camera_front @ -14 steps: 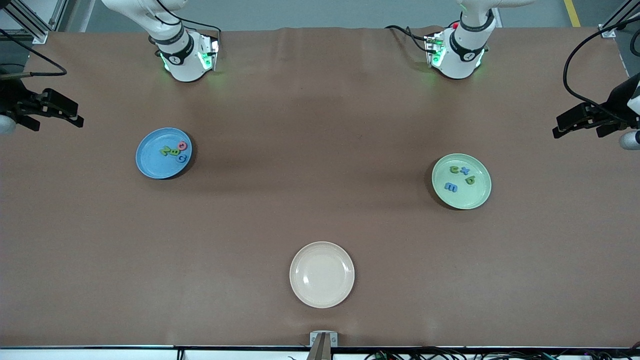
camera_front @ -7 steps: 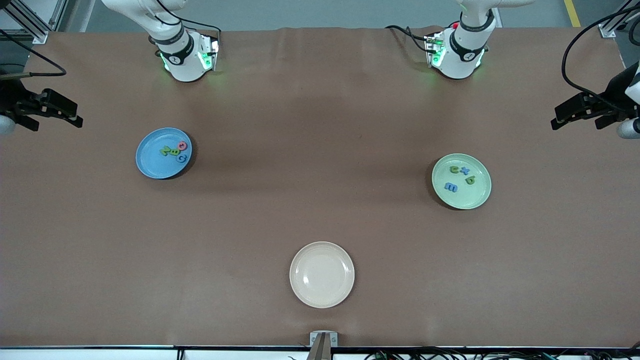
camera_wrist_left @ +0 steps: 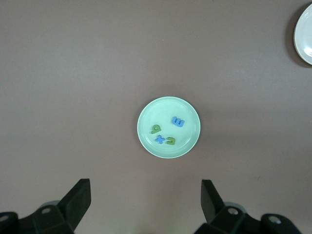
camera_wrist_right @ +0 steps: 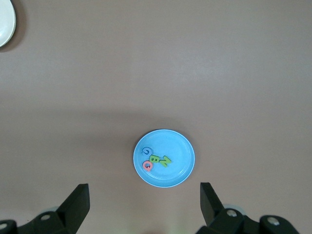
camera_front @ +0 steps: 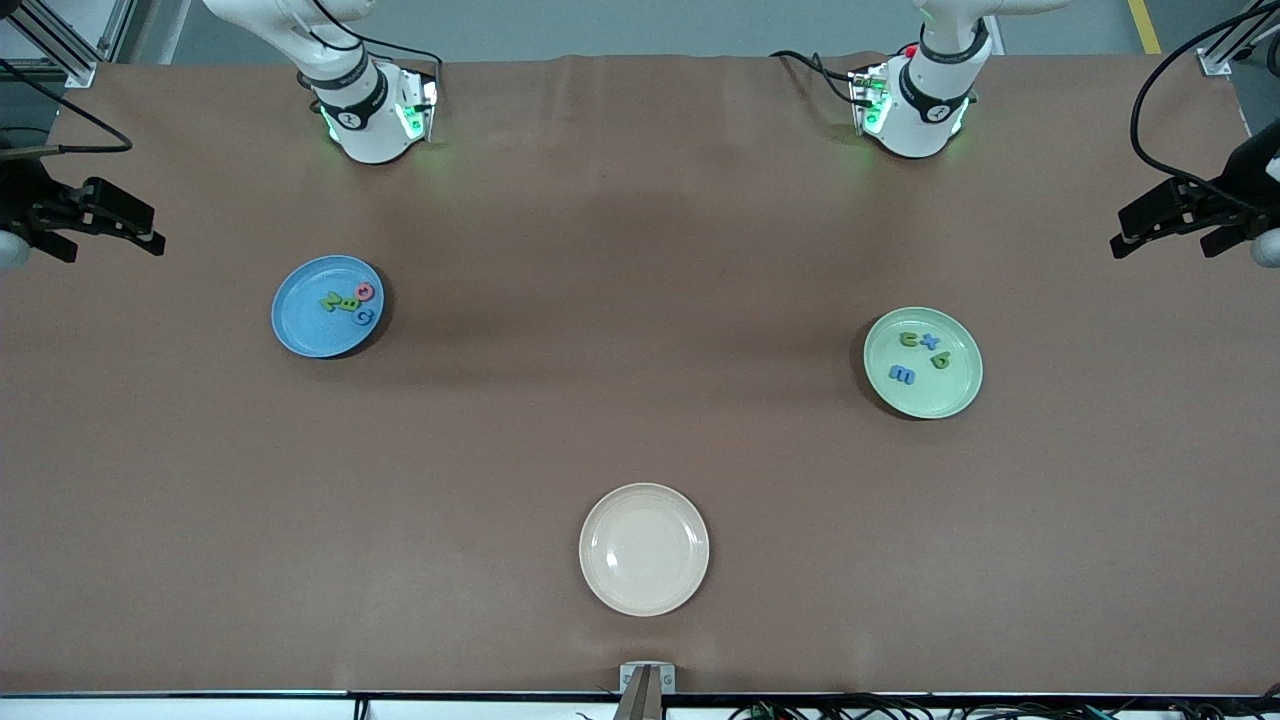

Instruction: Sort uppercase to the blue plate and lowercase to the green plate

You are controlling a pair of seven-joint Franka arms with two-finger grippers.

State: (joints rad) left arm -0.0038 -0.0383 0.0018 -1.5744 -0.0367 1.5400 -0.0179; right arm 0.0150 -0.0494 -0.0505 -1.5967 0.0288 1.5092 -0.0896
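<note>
Drifting slightly higher at the frame's right edge, the left gripper [camera_front: 1165,222] is pulling away empty, jaws apart like the right gripper [camera_front: 115,218] at the left edge, since the uppercase [camera_front: 350,302] letters are sitting in the blue plate [camera_front: 300,325] at centre-left and the lowercase [camera_front: 920,355] in the green plate [camera_front: 955,390] at centre-right, so sorting looks finished.

From the right wrist we see the blue plate [camera_wrist_right: 178,168] on the brown surface [camera_wrist_right: 234,73], holding a green N [camera_wrist_right: 165,161], green B [camera_wrist_right: 154,159], blue G [camera_wrist_right: 146,152] and pink-red Q [camera_wrist_right: 147,166] clustered together. The right tool [camera_wrist_right: 144,207] hangs spread wide, and a cream plate [camera_wrist_right: 5,24] shows at the frame's edge.
</note>
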